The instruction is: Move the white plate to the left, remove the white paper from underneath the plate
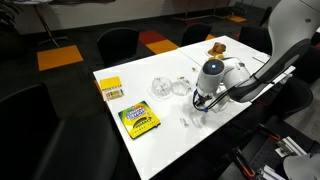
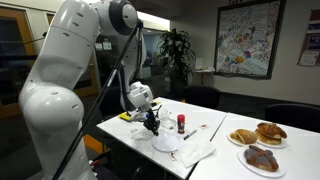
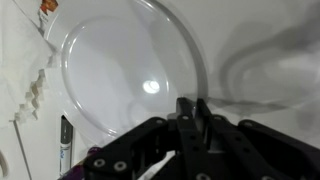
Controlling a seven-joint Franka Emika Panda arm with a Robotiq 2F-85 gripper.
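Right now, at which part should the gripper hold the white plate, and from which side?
The rim nearest the gripper, pinched from above. The white plate lies flat, so only its thin raised edge offers the fingers a hold; in the wrist view they look closed there.

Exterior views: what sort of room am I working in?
Probably an office meeting room: a long white table ringed by dark chairs, a framed poster on the wall, and orange-and-grey carpet tiles.
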